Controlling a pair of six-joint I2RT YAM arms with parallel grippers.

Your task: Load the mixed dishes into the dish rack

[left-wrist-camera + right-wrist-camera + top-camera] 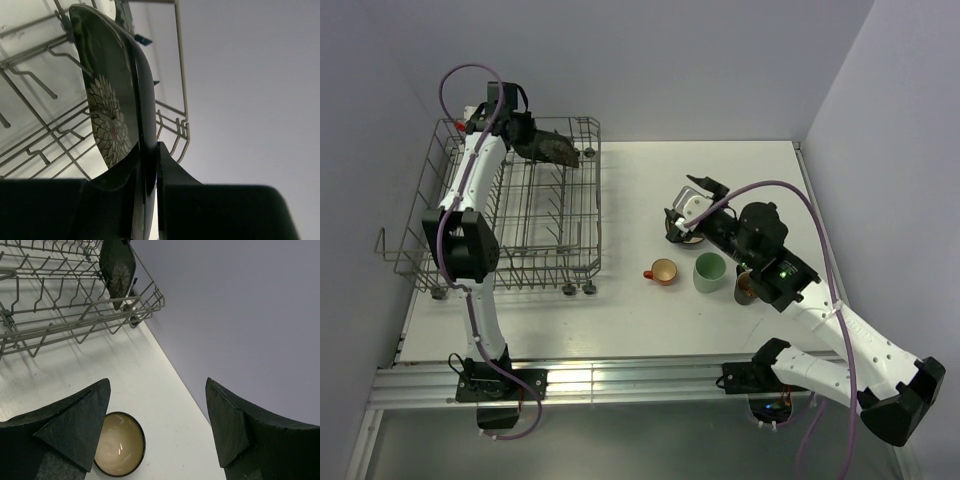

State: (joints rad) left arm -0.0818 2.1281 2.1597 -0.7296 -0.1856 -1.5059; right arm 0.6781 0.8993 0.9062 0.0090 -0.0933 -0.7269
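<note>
Walls (pixel 670 60), pale grey, enclose the white table (pixel 640 195); left jaws pinch the plate (pixel 107 125), right jaws gape empty.

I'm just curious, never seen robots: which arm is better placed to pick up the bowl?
Right, likely. The right claw hangs open over the bowl; the left claw is shut on the plate at the rack.

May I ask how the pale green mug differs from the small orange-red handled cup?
The pale green mug is wider than the small orange-red handled cup. The cup shows a handle and tan inside; the mug shows no handle. Both stand upright on the white table.
</note>
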